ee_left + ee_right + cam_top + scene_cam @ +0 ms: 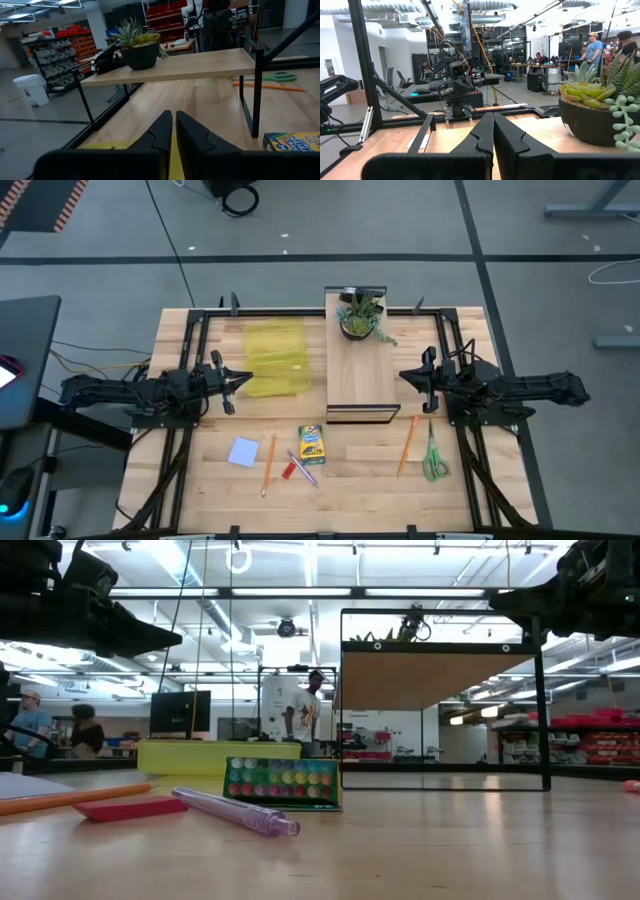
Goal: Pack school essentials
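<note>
1. Currently left claw [243,377] is closed empty over the yellow pouch [275,358]; right claw [404,376] is closed empty beside the wooden shelf [360,365].
2. Crayon box [311,444], notepad [243,452], pencils [268,464] and scissors [432,456] lie loose on the front of the tabletop [360,480].
3. Risk: thin pencils slipping out, arm clipping the shelf frame.

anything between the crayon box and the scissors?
One thing: an orange pencil lies just short of the scissors. From the crayon box up to it the tabletop is bare. The high view shows this.
</note>
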You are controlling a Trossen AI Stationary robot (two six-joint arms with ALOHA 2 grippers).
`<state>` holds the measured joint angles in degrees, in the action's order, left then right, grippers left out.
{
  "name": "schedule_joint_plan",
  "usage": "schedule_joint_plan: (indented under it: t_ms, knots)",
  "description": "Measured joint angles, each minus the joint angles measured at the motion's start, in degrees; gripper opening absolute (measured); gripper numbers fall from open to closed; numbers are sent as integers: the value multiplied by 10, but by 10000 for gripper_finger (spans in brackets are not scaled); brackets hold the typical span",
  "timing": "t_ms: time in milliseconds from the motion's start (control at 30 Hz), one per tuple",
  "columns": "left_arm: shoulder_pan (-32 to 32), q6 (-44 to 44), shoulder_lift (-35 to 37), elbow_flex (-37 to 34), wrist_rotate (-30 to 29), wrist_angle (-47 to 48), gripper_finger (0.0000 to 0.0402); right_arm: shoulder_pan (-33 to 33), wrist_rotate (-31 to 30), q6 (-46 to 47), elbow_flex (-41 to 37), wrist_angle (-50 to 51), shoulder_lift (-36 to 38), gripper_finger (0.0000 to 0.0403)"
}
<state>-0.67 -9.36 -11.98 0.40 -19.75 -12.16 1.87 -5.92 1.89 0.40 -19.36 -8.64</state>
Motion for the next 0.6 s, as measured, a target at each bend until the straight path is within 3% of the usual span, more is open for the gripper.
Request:
schedule_joint_plan:
  t_ms: [600]
  knots:
    - [0, 0, 0, 0, 0, 0, 32, 0, 0, 0, 0, -1, 0, 15]
